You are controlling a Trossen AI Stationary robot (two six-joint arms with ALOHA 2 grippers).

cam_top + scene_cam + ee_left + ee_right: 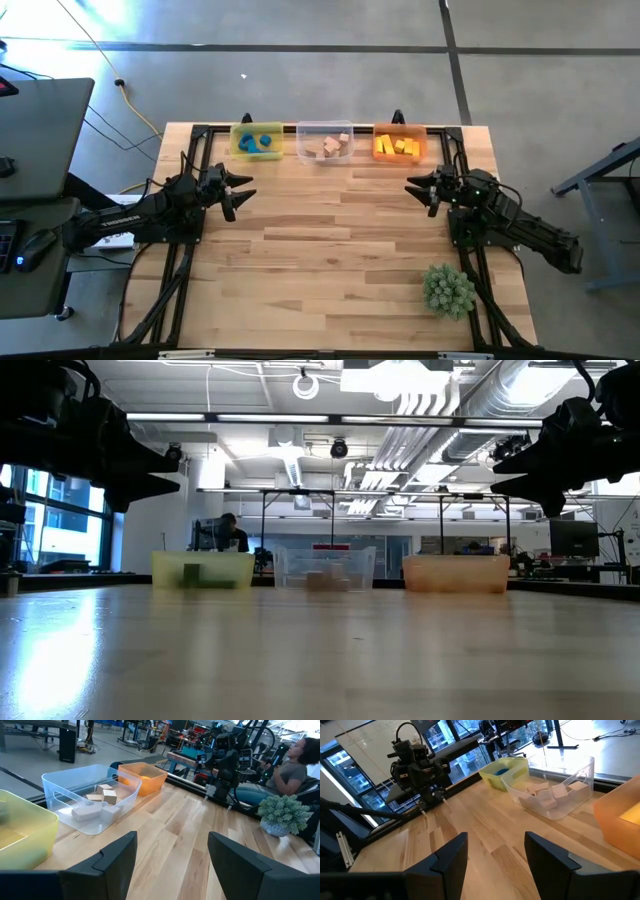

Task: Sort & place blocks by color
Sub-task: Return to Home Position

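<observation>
From above, the left gripper (243, 189) and right gripper (418, 190) hang part open and empty, well apart from every block. The blue blocks (258, 142) lie in the yellow bin (236, 140) at the left gripper's 1 o'clock. The yellow blocks (397, 148) lie in the orange bin (420, 135) at the right gripper's 11 o'clock. The tan blocks (330, 148) lie in the clear bin (303, 135) between.

Far edge of table (320, 660): yellow bin (203, 570), clear bin (325, 569), orange bin (456, 573), side by side.
Left gripper (172, 470): hung high, left.
Right gripper (505, 472): hung high, right.
</observation>
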